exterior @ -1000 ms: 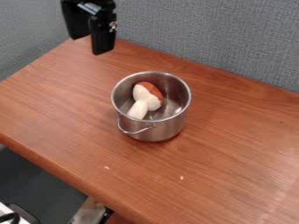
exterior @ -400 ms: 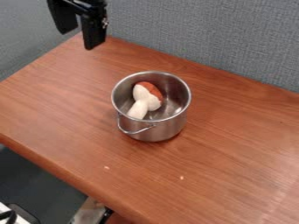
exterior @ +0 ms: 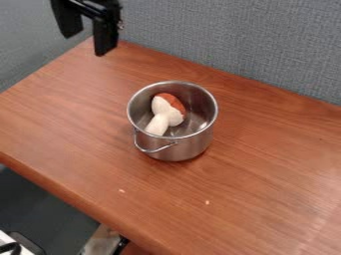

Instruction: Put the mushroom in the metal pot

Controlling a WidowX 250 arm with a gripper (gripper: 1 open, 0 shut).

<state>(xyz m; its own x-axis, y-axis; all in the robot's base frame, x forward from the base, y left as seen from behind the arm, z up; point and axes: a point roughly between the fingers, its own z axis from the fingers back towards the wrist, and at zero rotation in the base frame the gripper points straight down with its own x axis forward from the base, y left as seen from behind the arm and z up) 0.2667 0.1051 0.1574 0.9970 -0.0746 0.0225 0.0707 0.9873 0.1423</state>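
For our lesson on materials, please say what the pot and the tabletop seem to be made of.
The pot: metal, probably steel, with a smooth, shiny finish; its walls throw back bright highlights.
The tabletop: wood or a wood-look laminate, reddish-brown with a slight sheen; fine streaks like grain run across it.

I observe smooth, glossy metal on the pot [exterior: 173,122], wood grain with satin sheen on the tabletop [exterior: 253,189], rough, matt, fabric-like grey surface on the partition [exterior: 246,40]

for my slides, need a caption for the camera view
Toy mushroom inside the steel pot, black gripper raised behind
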